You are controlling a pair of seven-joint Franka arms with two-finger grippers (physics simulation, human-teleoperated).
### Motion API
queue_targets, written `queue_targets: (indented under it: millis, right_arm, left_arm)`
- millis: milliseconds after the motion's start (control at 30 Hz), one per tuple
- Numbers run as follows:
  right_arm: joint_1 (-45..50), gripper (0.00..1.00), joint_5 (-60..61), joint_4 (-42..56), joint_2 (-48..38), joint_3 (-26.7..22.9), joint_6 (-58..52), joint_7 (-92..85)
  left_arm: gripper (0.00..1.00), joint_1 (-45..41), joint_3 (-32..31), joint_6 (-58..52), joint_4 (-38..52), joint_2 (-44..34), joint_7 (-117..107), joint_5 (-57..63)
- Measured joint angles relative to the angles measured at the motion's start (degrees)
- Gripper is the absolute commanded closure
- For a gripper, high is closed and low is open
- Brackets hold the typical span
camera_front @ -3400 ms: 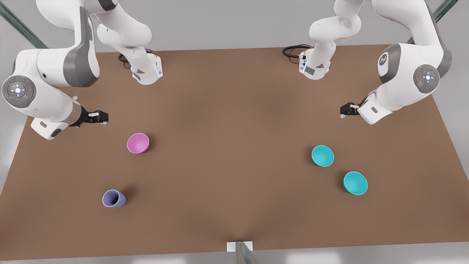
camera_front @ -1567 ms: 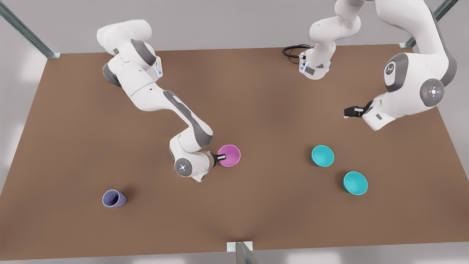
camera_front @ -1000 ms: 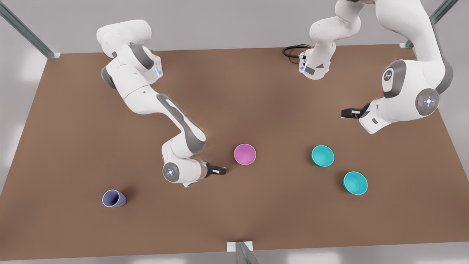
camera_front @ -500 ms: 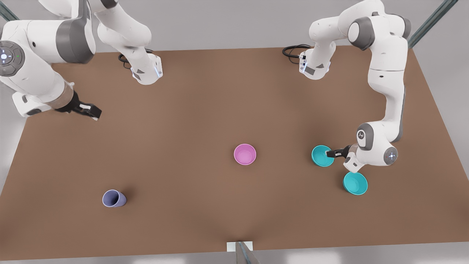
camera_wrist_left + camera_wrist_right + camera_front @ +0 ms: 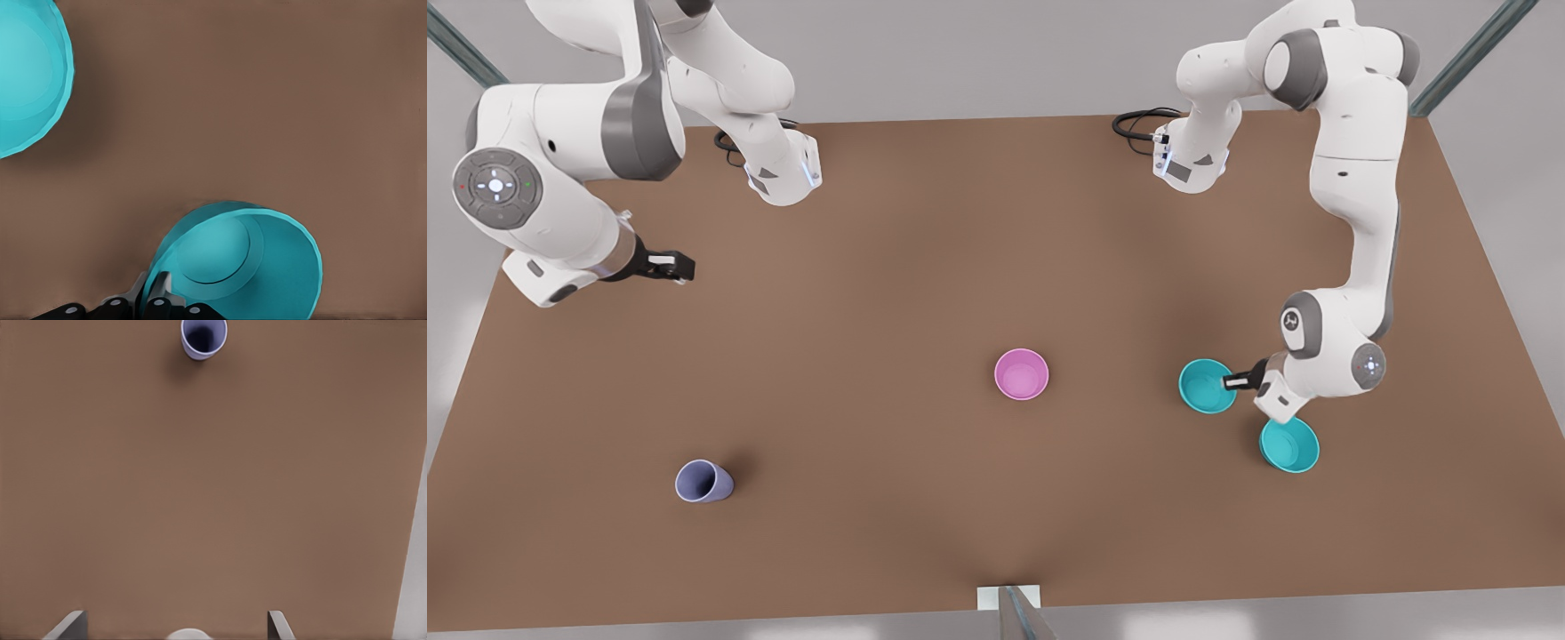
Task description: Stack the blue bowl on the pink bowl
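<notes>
Standing nearest the camera in the front view, a lavender cup (image 5: 703, 482) is seen upright on the brown table (image 5: 925, 267), mouth up; its inside is too dark to be made out. Farther back on the front view's right, a second teal bowl (image 5: 1288, 444) stands upright with nothing in it, partly covered by the arm above; in the left wrist view it is cut off by the frame edge (image 5: 30, 73). Just behind it the blue bowl (image 5: 1207, 387) is held tilted by the left gripper (image 5: 1235, 382), whose fingers (image 5: 155, 293) are pinched closed over the rim wall, one inside and one outside; the finger bases are cut off in the wrist view, and the bowl's hollow (image 5: 233, 263) is seen bare. Near the table's middle the pink bowl (image 5: 1021, 374) stands upright and empty, well apart from both grippers. Farthest back, at the front view's left, the right gripper (image 5: 673, 264) hangs above the table while its arm waits; its jaws are open.
</notes>
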Motion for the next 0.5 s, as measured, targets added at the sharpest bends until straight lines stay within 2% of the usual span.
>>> queue_targets:
  millis: [100,300,500]
  right_arm:
    - [0.0,0.0,0.2,-0.3,0.0,0.0,0.0,-1.3]
    - [-0.1,0.0,0.8,-0.8,0.1,-0.1,0.1,-3.2]
    - [-0.2,0.0,1.0,-1.0,0.4,-0.1,0.3,-4.6]
  left_arm:
    - [0.79,-9.2,0.3,-1.3,2.4,-3.0,-2.3,0.0]
    - [0.79,-27.0,0.1,-2.5,13.0,3.7,-11.4,-0.9]
    - [0.79,-31.1,0.1,-3.0,18.8,9.6,-20.6,-1.5]
